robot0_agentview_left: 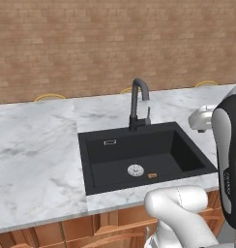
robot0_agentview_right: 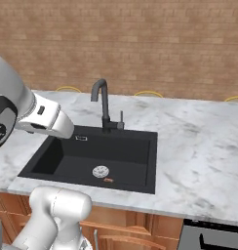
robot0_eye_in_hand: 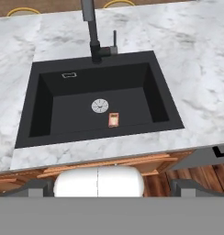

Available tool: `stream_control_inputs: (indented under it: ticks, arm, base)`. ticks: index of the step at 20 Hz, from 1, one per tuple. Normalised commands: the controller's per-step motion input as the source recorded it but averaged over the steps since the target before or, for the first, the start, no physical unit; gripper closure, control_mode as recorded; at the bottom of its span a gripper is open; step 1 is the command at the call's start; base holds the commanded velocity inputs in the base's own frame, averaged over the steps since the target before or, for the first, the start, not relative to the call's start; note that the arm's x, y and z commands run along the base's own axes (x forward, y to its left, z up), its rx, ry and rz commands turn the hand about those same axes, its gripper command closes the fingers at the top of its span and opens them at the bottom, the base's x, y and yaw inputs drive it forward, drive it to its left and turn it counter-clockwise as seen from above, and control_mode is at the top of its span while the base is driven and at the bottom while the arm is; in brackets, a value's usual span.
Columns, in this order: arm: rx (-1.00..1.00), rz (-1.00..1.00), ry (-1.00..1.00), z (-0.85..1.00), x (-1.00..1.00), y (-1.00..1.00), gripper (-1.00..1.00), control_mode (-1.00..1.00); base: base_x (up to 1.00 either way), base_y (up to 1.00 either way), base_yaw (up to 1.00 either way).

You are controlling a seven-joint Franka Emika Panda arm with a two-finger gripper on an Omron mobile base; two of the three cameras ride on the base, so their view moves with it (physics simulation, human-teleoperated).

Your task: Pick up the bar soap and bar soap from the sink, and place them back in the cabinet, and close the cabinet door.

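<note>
White marble counter (robot0_eye_in_hand: 22, 55), grey-veined and smooth, surrounds the black rectangular sink (robot0_eye_in_hand: 38, 108) well below and ahead of the hand. From the left along the basin: a small silver overflow plate (robot0_eye_in_hand: 69, 75) on the back wall, the dark gooseneck faucet (robot0_eye_in_hand: 92, 32) with a thin lever behind the rim, the round silver drain (robot0_eye_in_hand: 100, 106) on the floor, and just right of it a small orange bar soap (robot0_eye_in_hand: 113, 119) lying flat. Nothing stands between hand and soap. Whether the gripper's jaws are parted cannot be told.
</note>
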Motion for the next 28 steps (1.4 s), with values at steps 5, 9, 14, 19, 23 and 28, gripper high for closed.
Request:
stream_control_inputs:
  ticks: [5,9,14,19,23,28]
  arm:
    - [0.0,0.0,0.0,0.0,0.0,0.0,-1.0,1.0]
    - [0.0,0.0,0.0,0.0,0.25,0.0,-1.0,-1.0]
    - [0.0,0.0,0.0,0.0,0.56,0.0,-1.0,-1.0]
    - [0.01,0.0,0.01,-0.04,0.44,-0.04,-1.0,-1.0]
    - [0.01,0.0,0.0,-0.22,0.24,-0.11,-1.0,-1.0]
    - [0.0,0.0,0.0,-0.31,0.19,-0.09,-1.0,-1.0]
  base:
    - [0.37,0.0,0.0]
    - [0.04,0.0,0.0]
    - [0.0,0.0,0.0]
    - [0.0,0.0,0.0]
    - [0.0,0.0,0.0]
    - [0.0,0.0,0.0]
